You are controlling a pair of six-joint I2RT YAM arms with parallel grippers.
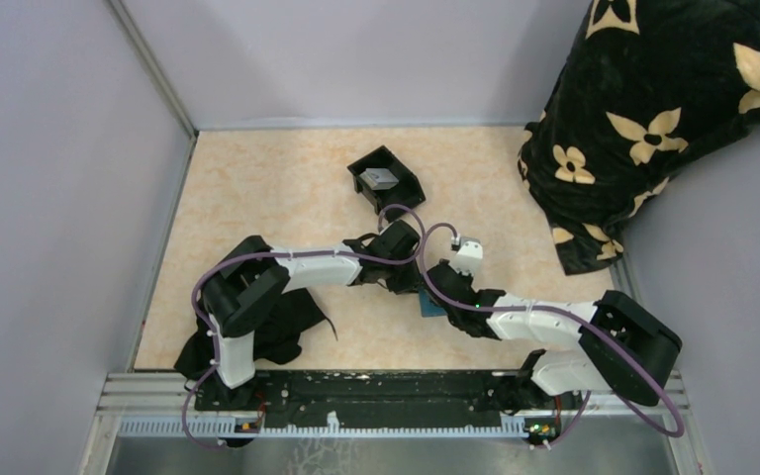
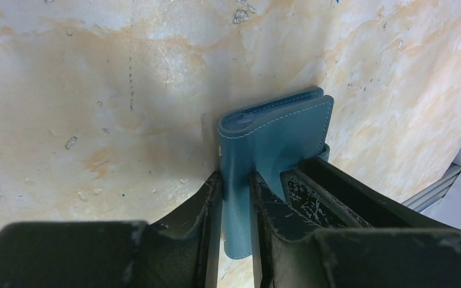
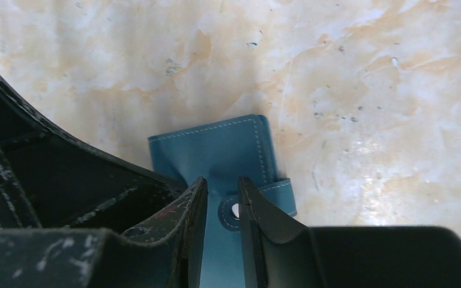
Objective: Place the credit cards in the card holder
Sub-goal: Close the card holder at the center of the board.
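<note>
Black fingers of the left pincer (image 2: 235, 180) are clamped on the teal wallet (image 2: 282, 129) across its thickness, one finger against each face. The right pincer (image 3: 222, 183) stands a little open, with the wallet's snap strap showing in the gap; I cannot tell whether it touches. The wallet sits between the two pincers, close to the near edge of the bench (image 1: 257, 198), about mid-width. The left wrist view shows its folded spine edge-on, running away from the fingers. The right wrist view shows its flat face. Only the overhead view shows a black tray (image 1: 364, 161) toward the far edge, with a grey card (image 1: 381, 179) inside.
</note>
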